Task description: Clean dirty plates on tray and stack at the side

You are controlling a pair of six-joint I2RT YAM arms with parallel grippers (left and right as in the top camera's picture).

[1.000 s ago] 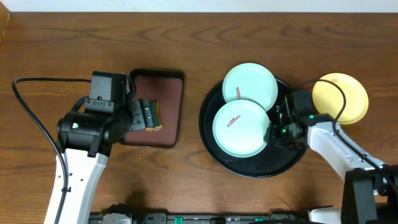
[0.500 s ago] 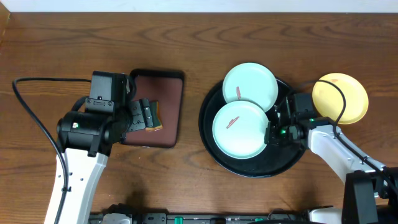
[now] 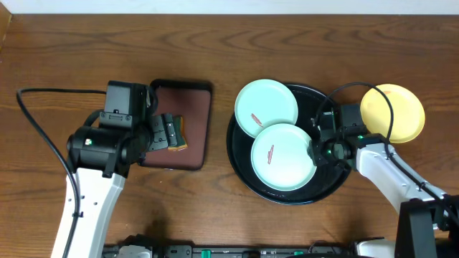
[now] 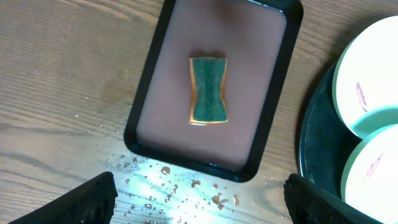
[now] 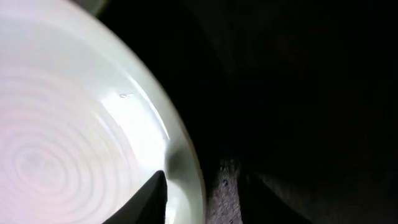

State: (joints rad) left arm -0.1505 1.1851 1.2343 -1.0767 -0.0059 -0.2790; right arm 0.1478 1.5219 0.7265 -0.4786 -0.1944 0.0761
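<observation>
The black tray [image 3: 244, 163] holds two mint-green plates, each with a reddish smear. One plate [image 3: 267, 107] lies over the tray's upper left rim. The other plate [image 3: 280, 161] lies in the tray's middle. My right gripper [image 3: 315, 152] is partly open at this plate's right rim; in the right wrist view the rim [image 5: 186, 155] sits between the fingers [image 5: 193, 186], over the dark tray [image 5: 298, 74]. The yellow plate [image 3: 392, 113] lies on the table right of the tray. My left gripper [image 4: 199, 199] is open and empty, high above the table.
A green sponge [image 4: 208, 90] lies in the reddish-brown rectangular tray [image 4: 261, 124], left of the black tray [image 4: 317, 143]. Both mint plates show at the right of the left wrist view [image 4: 367, 68]. Water drops [image 4: 186, 186] lie on the wood near the rectangular tray's front edge.
The mint plate in the tray's middle has shifted right and toward the front. The other mint plate has slid left over the tray's rim. The left arm has not moved.
</observation>
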